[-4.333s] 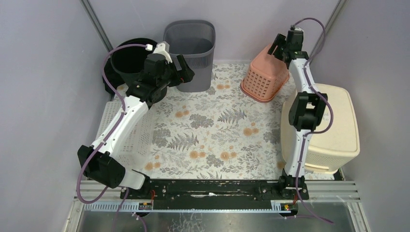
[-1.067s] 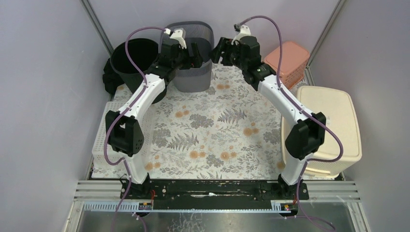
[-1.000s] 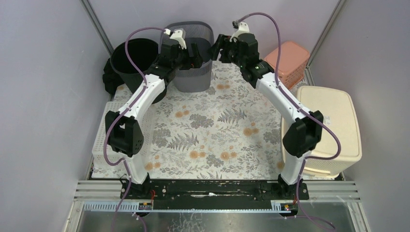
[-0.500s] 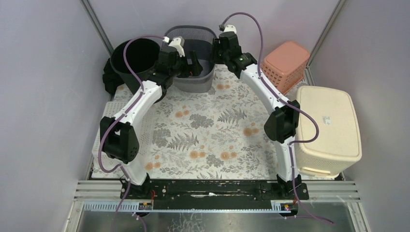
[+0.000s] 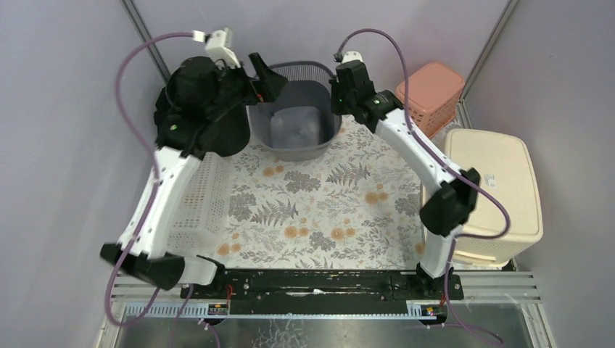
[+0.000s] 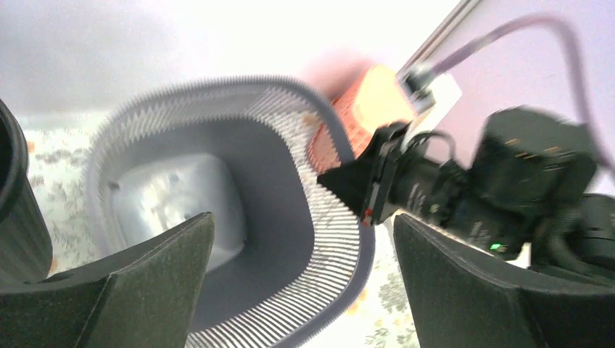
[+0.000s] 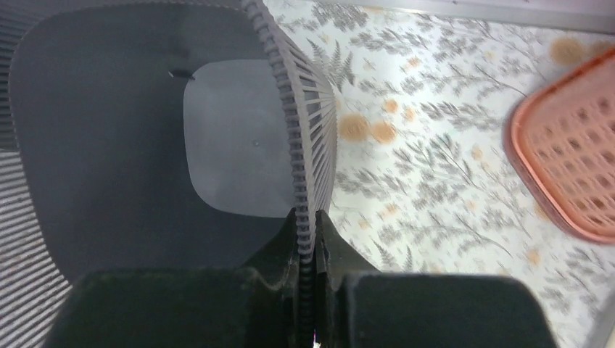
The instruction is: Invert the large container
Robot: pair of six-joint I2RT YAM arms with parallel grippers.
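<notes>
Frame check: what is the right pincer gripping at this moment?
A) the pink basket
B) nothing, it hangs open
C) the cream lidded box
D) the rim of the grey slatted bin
D: in the right wrist view the right pincer is shut on the rim of the grey slatted bin, one finger inside the wall and one outside.

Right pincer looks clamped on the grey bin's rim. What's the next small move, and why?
Probably raise the right pincer a little and tip the grey bin toward the middle of the mat. That pincer is shut on the bin's right rim, its mouth faces up, and the left pincer hangs open above it.
</notes>
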